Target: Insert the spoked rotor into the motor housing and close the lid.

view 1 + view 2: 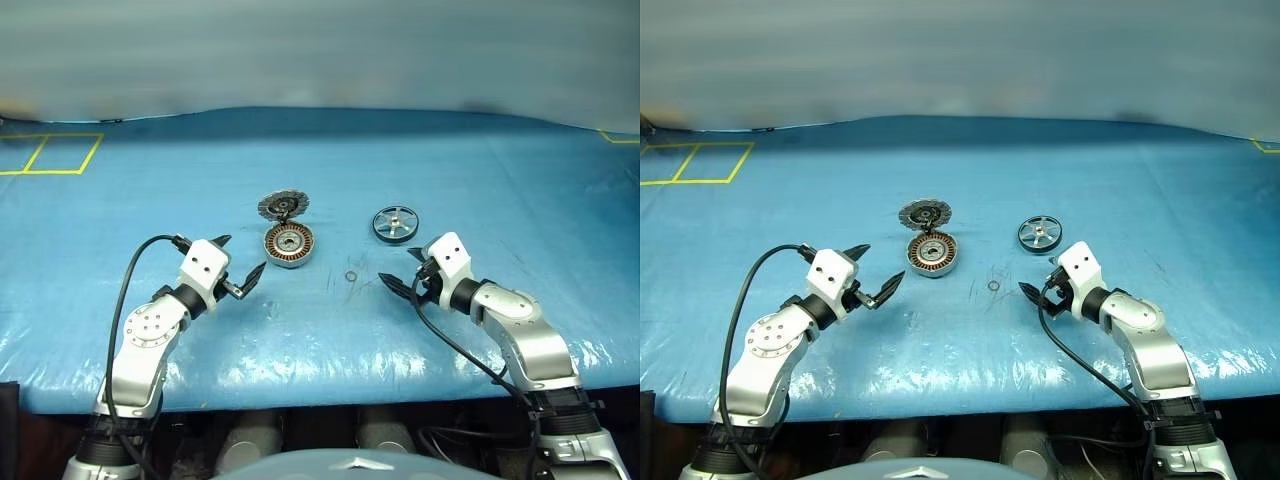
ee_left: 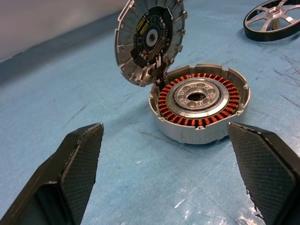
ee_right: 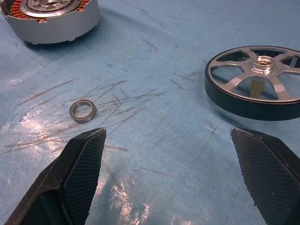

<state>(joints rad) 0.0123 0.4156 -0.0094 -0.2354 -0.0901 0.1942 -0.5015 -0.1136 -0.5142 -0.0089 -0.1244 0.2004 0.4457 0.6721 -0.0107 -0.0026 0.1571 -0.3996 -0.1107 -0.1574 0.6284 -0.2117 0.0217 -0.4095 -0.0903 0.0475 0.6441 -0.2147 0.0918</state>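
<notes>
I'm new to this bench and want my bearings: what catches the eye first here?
Mid-table on the blue sheet sits the round silver motor housing with copper windings, its ribbed grey lid hinged up behind it. To its right lies the dark-rimmed, silver-spoked rotor, with a tiny loose metal ring nearer the robot. The left gripper and right gripper are open, empty.

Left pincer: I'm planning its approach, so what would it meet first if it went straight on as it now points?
Probably the motor housing, which lies straight ahead between the open left pincer's fingers; bare blue table cover lies before it.

motor housing [image 2: 199,129]: brushed metal, copper windings | blue sheet [image 3: 154,154]: glossy, scratched plastic | fingers [image 2: 79,164]: matt black, cross-hatched
</notes>
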